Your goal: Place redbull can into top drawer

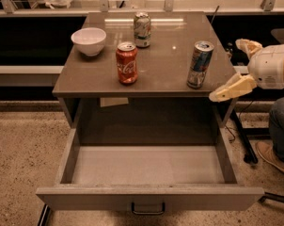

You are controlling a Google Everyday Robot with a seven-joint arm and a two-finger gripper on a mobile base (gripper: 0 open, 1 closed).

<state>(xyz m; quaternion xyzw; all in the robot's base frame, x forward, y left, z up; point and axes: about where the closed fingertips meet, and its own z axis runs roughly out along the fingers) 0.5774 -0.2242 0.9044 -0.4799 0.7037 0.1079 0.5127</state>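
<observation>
Fingers [231, 88] of gripper [225, 69]: spread wide, holding nothing, just off right edge of counter [163, 72], near front right corner. Redbull can [199, 65]: upright, long axis vertical, near fingers on counter-centre side, apart from them. Top drawer [149, 197]: pulled open below front edge.

Three cans [200, 64] [126, 62] [142, 29], one bowl [89, 40], one drawer [149, 197]

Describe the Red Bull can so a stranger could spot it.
On the tabletop above the open top drawer, look front right, where the gripper hovers alongside. The redbull can is slim, silver-and-blue, taller than the red Coca-Cola can and pale green can.
</observation>
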